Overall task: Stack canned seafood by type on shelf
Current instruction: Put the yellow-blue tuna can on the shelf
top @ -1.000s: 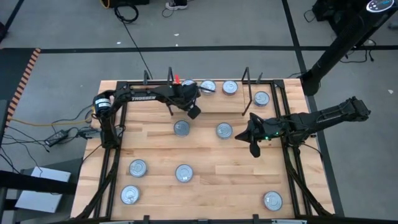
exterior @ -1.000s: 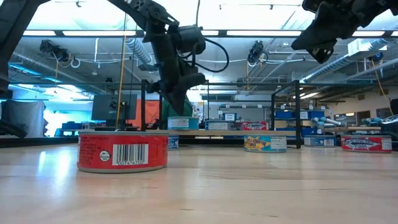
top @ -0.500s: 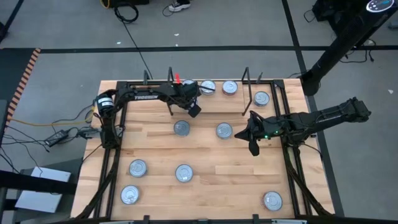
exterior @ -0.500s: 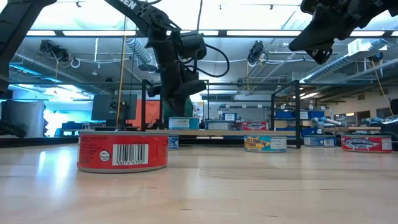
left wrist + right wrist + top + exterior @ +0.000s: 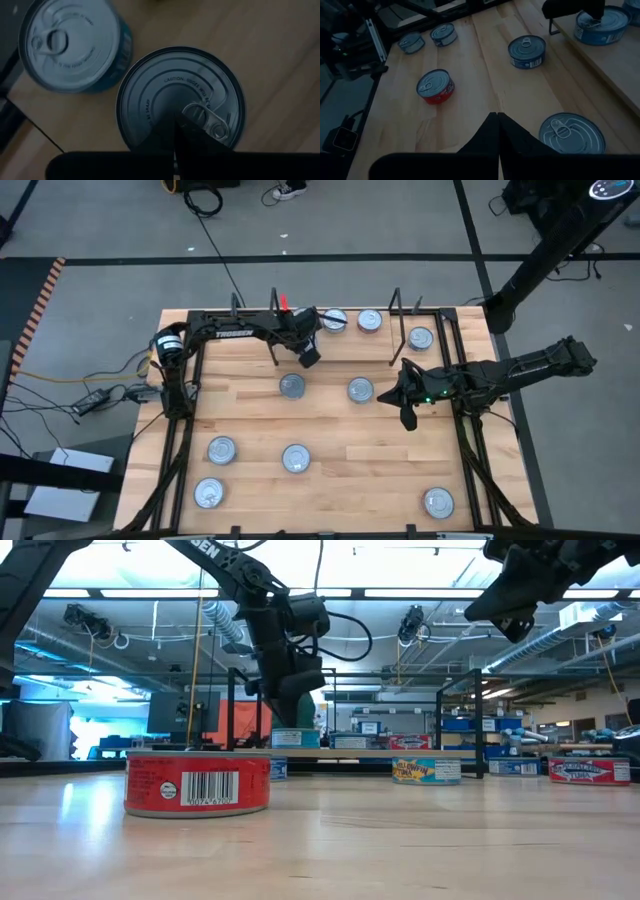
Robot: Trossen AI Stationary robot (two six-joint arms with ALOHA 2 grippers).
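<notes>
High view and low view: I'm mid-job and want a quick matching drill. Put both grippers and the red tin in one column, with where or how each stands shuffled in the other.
Things:
1. left gripper
2. right gripper
3. red tin

States:
A. closest to the low camera, barcode facing it
B. shut, directly over a tin on the shelf
C. shut, raised in the air above the table, holding nothing

Pairs: 1-B, 2-C, 3-A
</notes>
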